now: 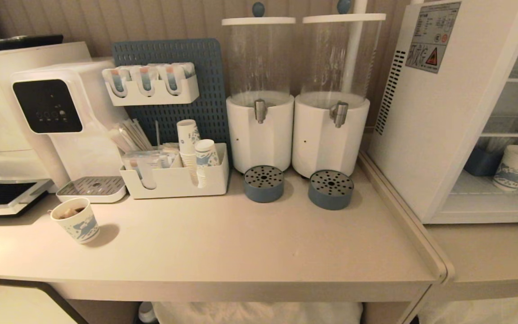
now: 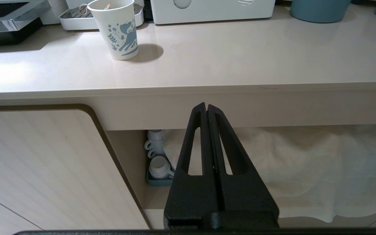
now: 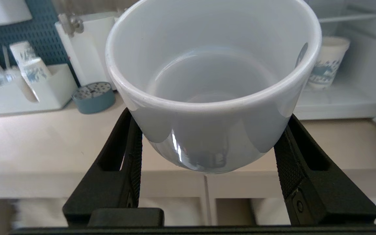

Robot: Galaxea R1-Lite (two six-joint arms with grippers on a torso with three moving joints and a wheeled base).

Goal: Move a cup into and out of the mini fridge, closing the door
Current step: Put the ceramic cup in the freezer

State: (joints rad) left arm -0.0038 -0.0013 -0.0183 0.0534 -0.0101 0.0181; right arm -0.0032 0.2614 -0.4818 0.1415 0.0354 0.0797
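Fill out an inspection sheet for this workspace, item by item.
Surface: beige counter, mostly bare in front.
Job's things: white cup held off the counter; mini fridge open, a paper cup on its floor; door barely in view.
Clutter: dispensers, cup organizer, filled paper cup.
Grippers: right gripper shut on the cup; left gripper shut, empty, below the counter edge.
Cables: nothing seen.
Surroundings: spare white cups and white cloth under the counter.

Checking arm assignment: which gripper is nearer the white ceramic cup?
Right. The right gripper grips the cup between its fingers; the left gripper hangs shut below the counter edge.
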